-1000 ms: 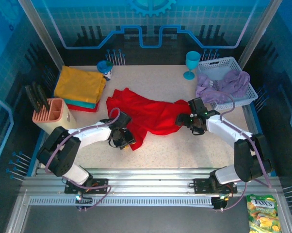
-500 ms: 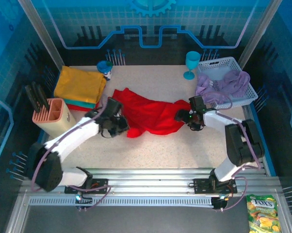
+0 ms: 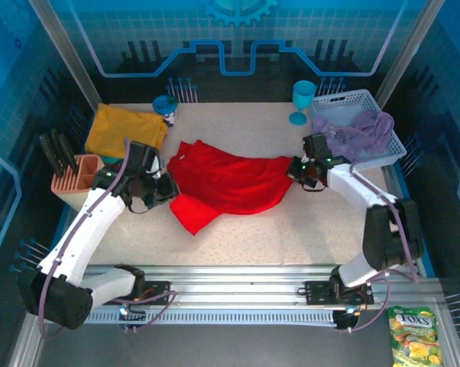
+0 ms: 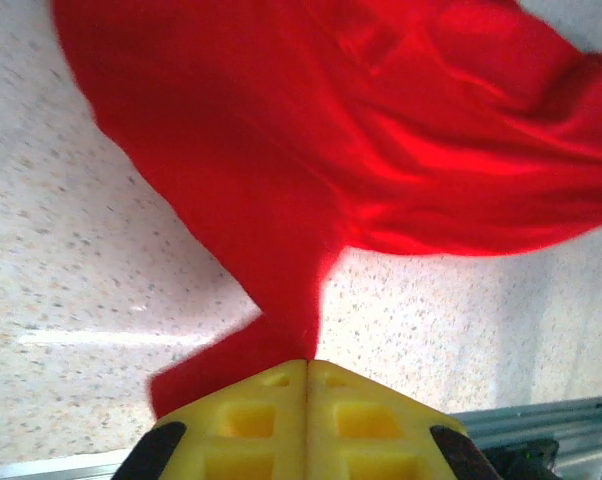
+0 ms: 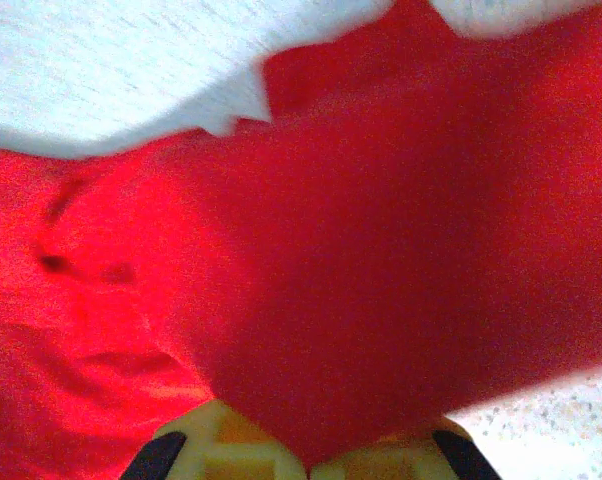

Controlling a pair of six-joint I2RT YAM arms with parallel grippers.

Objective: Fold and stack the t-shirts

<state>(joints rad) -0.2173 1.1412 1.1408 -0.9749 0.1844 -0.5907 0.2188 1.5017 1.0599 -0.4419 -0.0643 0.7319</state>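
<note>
There: the right gripper (image 3: 297,170) has just clamped on, and the left gripper (image 3: 157,191), also pinching, has dragged the soft bright red t-shirt (image 3: 226,183) toward the table's (image 3: 306,229) left edge. It's spreading out for folding.

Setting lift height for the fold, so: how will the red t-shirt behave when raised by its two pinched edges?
Likely floppy: the red t-shirt bunches into a narrow fold at the left fingers and creases across its middle. Probably light, as a small pinch holds its edge up. Its loose near corner may dangle and drag.
</note>
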